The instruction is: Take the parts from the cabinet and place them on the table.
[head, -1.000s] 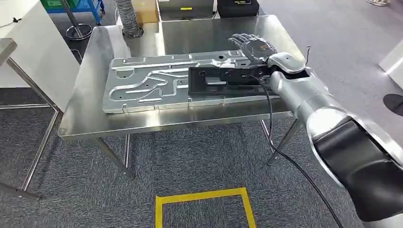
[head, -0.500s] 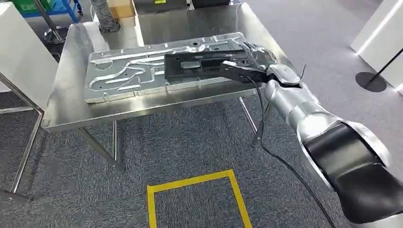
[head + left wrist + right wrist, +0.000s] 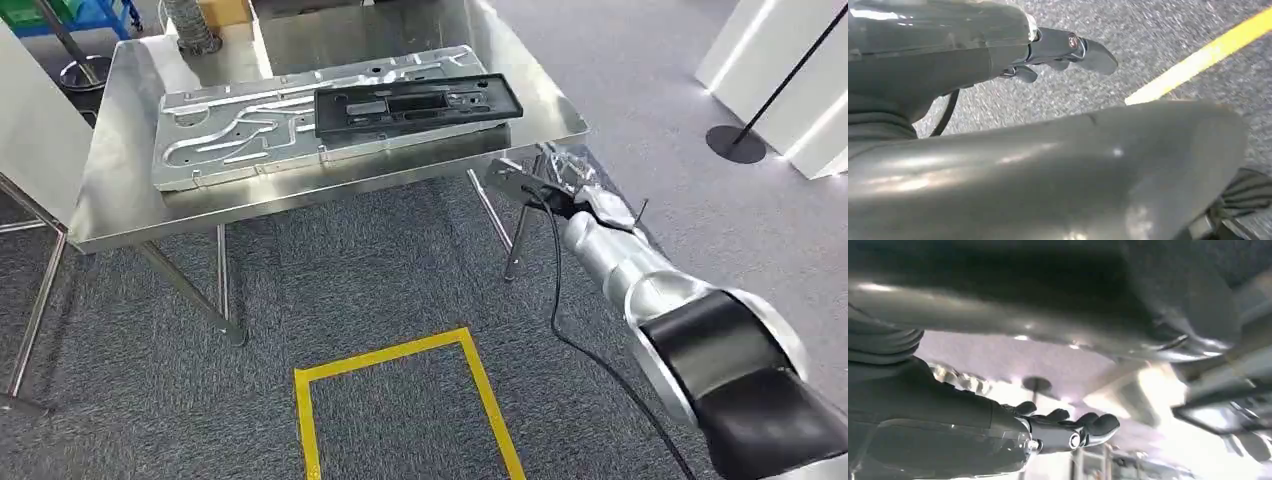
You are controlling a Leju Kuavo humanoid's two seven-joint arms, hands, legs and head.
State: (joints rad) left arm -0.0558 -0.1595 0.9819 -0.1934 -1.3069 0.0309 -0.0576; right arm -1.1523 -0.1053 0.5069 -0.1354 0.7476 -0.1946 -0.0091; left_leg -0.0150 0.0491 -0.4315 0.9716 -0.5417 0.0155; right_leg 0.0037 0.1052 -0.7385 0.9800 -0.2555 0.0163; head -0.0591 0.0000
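A black rectangular frame part (image 3: 415,103) lies flat on a large stamped silver metal plate (image 3: 240,130) on the steel table (image 3: 130,210). In the head view my right hand (image 3: 560,185) hangs off the table's near right corner, below the edge, holding nothing. The right wrist view shows the right hand (image 3: 1068,432) with its fingers stretched out and empty beside the table. My left hand (image 3: 1063,47) hangs over the grey carpet with nothing in it.
A yellow taped square (image 3: 400,350) marks the carpet in front of the table. The table legs (image 3: 190,290) stand below its near edge. A black round stand base (image 3: 735,143) sits at the right, and a grey ribbed hose (image 3: 185,25) behind the table.
My right hand has let go of the black part, which now lies on the silver plate, and has drawn back and down off the table. The camera view has shifted as well.
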